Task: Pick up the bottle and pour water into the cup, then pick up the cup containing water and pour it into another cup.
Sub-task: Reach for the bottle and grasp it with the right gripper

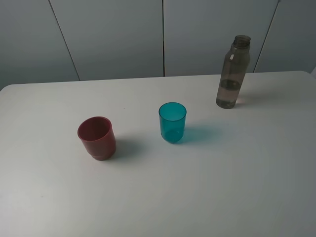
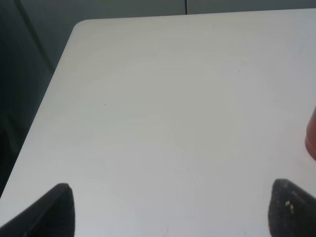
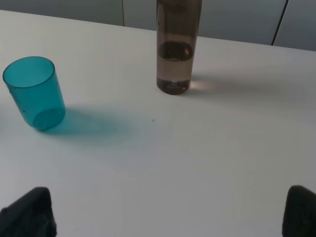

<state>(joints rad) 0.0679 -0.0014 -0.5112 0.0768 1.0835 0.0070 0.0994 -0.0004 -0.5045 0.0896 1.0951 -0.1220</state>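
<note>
The smoky grey-brown bottle (image 1: 232, 74) stands upright, uncapped, at the back right of the white table, partly filled with water; the right wrist view shows its lower body (image 3: 175, 49). The teal cup (image 1: 172, 122) stands upright mid-table and also shows in the right wrist view (image 3: 35, 92). The dark red cup (image 1: 97, 138) stands to its left; only its edge (image 2: 311, 138) shows in the left wrist view. Neither gripper shows in the high view. My left gripper (image 2: 170, 210) is open and empty over bare table. My right gripper (image 3: 168, 212) is open and empty, short of the bottle.
The white table (image 1: 222, 187) has a rounded far-left corner (image 2: 81, 24) and a left edge close to the left gripper. Grey panelled walls (image 1: 113, 34) stand behind the table.
</note>
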